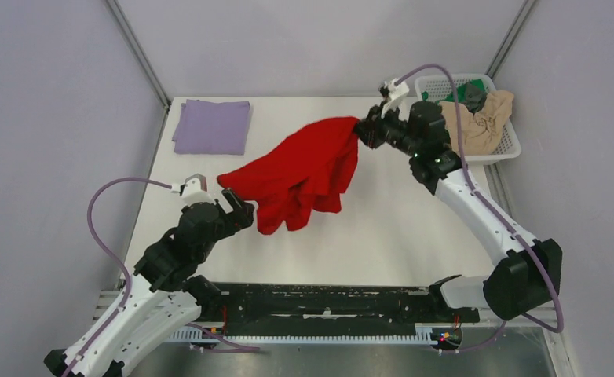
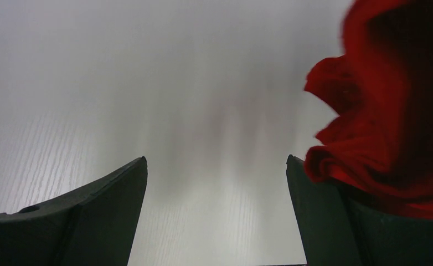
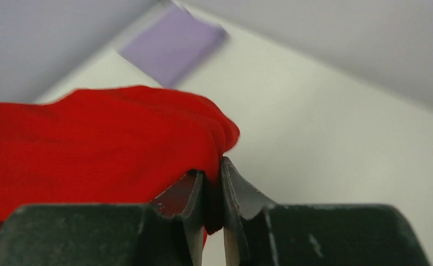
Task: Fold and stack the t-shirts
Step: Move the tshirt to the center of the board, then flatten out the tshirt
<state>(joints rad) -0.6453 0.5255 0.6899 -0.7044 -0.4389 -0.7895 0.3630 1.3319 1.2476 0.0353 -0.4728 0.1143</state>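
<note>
- The left pincer [image 1: 241, 206] hovers low over the near left part of the white wood-grain bench [image 1: 382, 236]. Its jaws stand wide apart with only bare bench between them.
- The nearest bunched corner of the bright red soft cloth t-shirt [image 1: 304, 173] lies against the outer side of that pincer's right finger [image 2: 319, 210] and is not clamped.
- The bright red soft cloth t-shirt hangs over the middle of the bench. Its long axis runs on a slant from near left to far right, and loose folds droop toward the near edge.
- The right pincer [image 1: 359, 129] is at the shirt's far right end. Its jaws are almost together, and the right wrist view shows a fold of red cloth pinched between them.
- A pale lavender t-shirt folded into a flat rectangle [image 1: 211, 126] lies in the far left corner of the bench, well apart from the red one.
- A white plastic mesh basket [image 1: 508, 145] sits at the far right corner. In it are a crumpled beige t-shirt [image 1: 484, 118], draped partly over the rim, a dark grey cloth [image 1: 473, 96] and a bit of green cloth [image 1: 451, 97] behind it.
</note>
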